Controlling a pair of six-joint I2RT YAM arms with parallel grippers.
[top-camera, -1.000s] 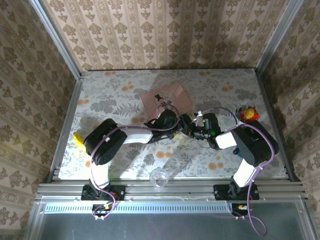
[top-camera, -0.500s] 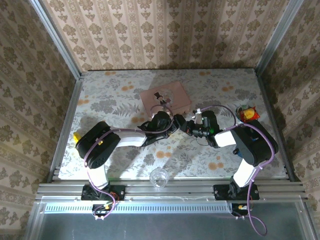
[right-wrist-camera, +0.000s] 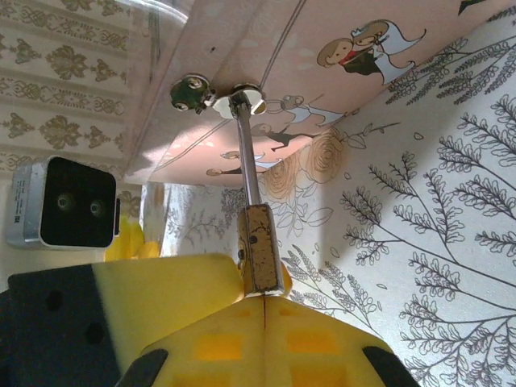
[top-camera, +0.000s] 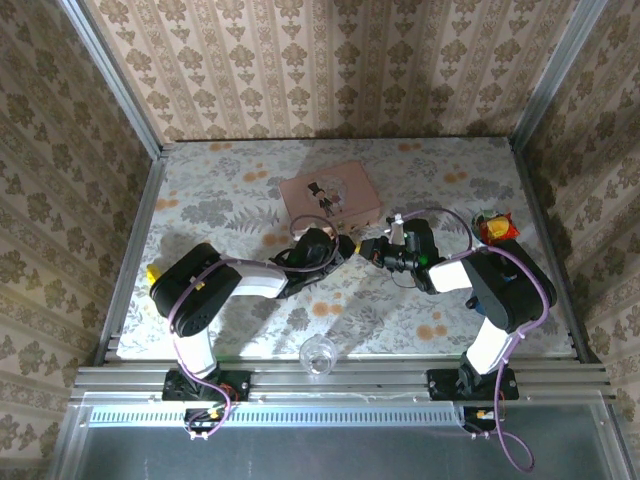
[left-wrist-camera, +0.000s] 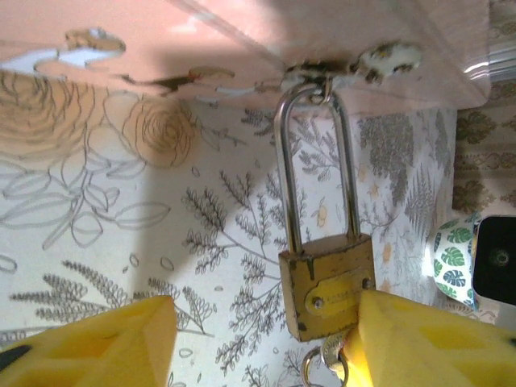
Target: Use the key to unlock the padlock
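Observation:
The brass padlock [left-wrist-camera: 326,282] hangs by its long silvery shackle [left-wrist-camera: 284,185] from the clasp of the pink box [top-camera: 330,195]. My left gripper [left-wrist-camera: 266,326] is open around the padlock's body. Its right finger [left-wrist-camera: 427,339] touches the padlock's side, and its left finger [left-wrist-camera: 89,343] stands well clear. A silvery key [left-wrist-camera: 332,353] with a ring shows under the padlock. My right gripper [right-wrist-camera: 264,302] is shut right at the padlock's [right-wrist-camera: 261,250] bottom end, on the key, whose blade is hidden. Both grippers meet just in front of the box, the left gripper [top-camera: 335,245] and the right gripper [top-camera: 367,248].
A glass cup [top-camera: 318,355] stands near the front edge between the arm bases. A small yellow thing [top-camera: 154,276] lies at the left edge. A red and yellow packet in a leaf-patterned bowl [top-camera: 495,228] sits at the right. The pink box lies directly behind the grippers.
My left gripper has moved a little to the left in front of the pink box, and its fingers have narrowed around the padlock. The right gripper has stayed shut in place.

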